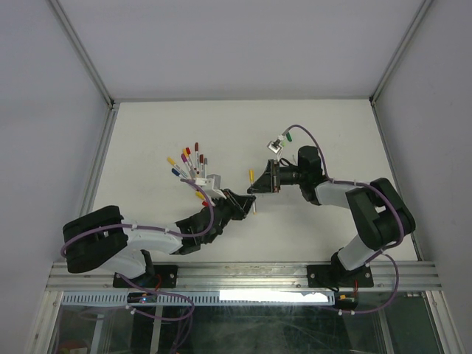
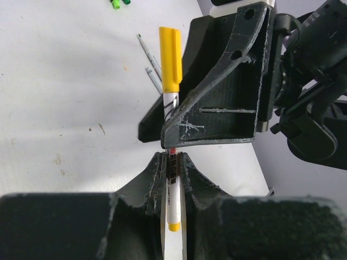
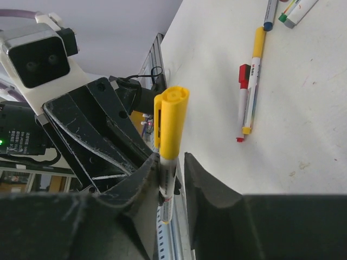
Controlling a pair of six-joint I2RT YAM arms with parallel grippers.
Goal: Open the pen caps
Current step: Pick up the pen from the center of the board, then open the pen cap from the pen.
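**newb_arm:** Why's the pen held up between the arms instead of lying flat?

**capguy:** So the left pincer can pass it to the right one, I reckon. The left pincer (image 2: 172, 160) is clenched on the white barrel (image 2: 172, 189). The right pincer (image 3: 171, 169) straddles it just under the cap, not clamped, with a gap on one side. The other caps (image 1: 197, 147) are on their pens over on the worktop (image 1: 332, 140).

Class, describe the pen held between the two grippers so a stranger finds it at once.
At the middle of the white table the left gripper and right gripper meet. The left one clamps a white pen with a yellow cap. It alone is held off the table; the other pens lie flat.
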